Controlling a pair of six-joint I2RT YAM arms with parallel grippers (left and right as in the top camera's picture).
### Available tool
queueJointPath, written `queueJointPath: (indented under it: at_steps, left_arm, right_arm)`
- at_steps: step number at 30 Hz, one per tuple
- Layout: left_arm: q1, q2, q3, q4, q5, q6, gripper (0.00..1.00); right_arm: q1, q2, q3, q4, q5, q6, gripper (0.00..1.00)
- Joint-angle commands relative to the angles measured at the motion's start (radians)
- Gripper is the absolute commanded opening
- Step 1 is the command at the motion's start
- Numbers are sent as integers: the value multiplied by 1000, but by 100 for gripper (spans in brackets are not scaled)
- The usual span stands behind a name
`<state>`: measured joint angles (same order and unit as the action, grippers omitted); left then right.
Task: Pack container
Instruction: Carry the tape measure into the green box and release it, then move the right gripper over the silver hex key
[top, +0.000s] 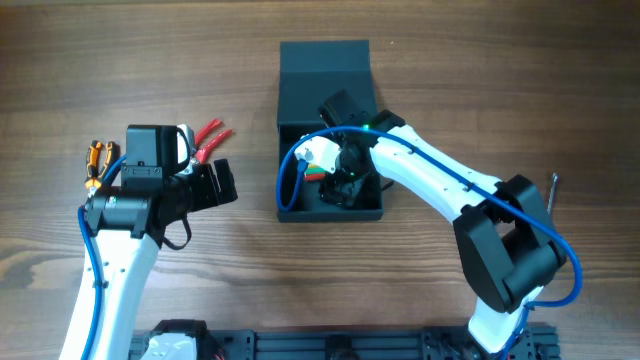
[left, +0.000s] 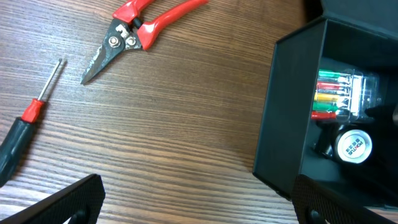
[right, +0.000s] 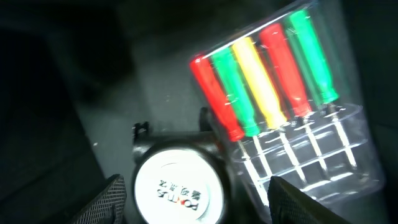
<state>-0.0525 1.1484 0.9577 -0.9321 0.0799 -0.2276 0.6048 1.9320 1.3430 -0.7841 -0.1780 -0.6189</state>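
Observation:
The dark teal-grey container (top: 292, 160) stands mid-table with its flap lid (top: 325, 65) open toward the back. Inside lie a clear case of red, green and yellow screwdrivers (right: 280, 99) and a round black tool with a white label (right: 177, 186). My right gripper (right: 199, 202) is down inside the container, open, with its fingers either side of the round tool. My left gripper (left: 199, 205) is open and empty, raised over the table just left of the container (left: 286, 124). The case (left: 339, 93) and the round tool (left: 353, 144) also show in the left wrist view.
Red-handled snips (left: 140, 28) lie on the wood left of the container, also in the overhead view (top: 210, 140). A screwdriver with a red and black handle (left: 28, 118) lies further left. Orange-handled tools (top: 97, 160) lie at the far left. A thin tool (top: 553, 190) lies at the right.

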Motion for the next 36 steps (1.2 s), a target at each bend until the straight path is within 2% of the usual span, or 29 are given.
queueJointPath:
  at_steps: [1,2,6,9,10,11,12,15,18,23,26,33,36]
  left_arm:
    - [4,-4,17,-1,19,-16,100]
    - [4,-4,17,-1,19,-16,100]
    - [4,-4,17,0,19,-16,100]
    - [4,-4,17,0,19,-16,100]
    - [4,-4,17,0,19,-16,100]
    - [4,-4,17,0,19,-16,100]
    - [4,-4,17,0,19,-16,100]
    - [4,-4,17,0,19,-16,100]
    - [4,-4,17,0,19,-16,100]
    - [4,-4,17,1,19,-16,100]
    - [4,-4,17,6,19,-16,100]
    - [4,-4,17,23,19,-16,100]
    - [4,-4,17,27,19,-16,100]
  right_arm:
    - [-4,-6,31,4,64,66,73]
    - [-4,-18,48,0,90,101,74]
    - [-4,-77,162,-66,203,271,89]
    - [-18,-130,306,-165,266,358,88]
    - [-29,-149,357,-203,288,404,89]
    - [-42,-165,399,-238,294,428,94]
    - [-72,-190,463,-294,299,474,100]
    - [-203,-251,587,-428,382,718,100]
    - [-387,-311,634,-531,368,844,100]
    - [-738,-354,631,-654,301,854,100]
    - [-875,-354,581,-672,288,821,100]
    - [-1084,-354,297,-602,259,771,100]
    - [-1145,-354,132,-478,211,727,100]
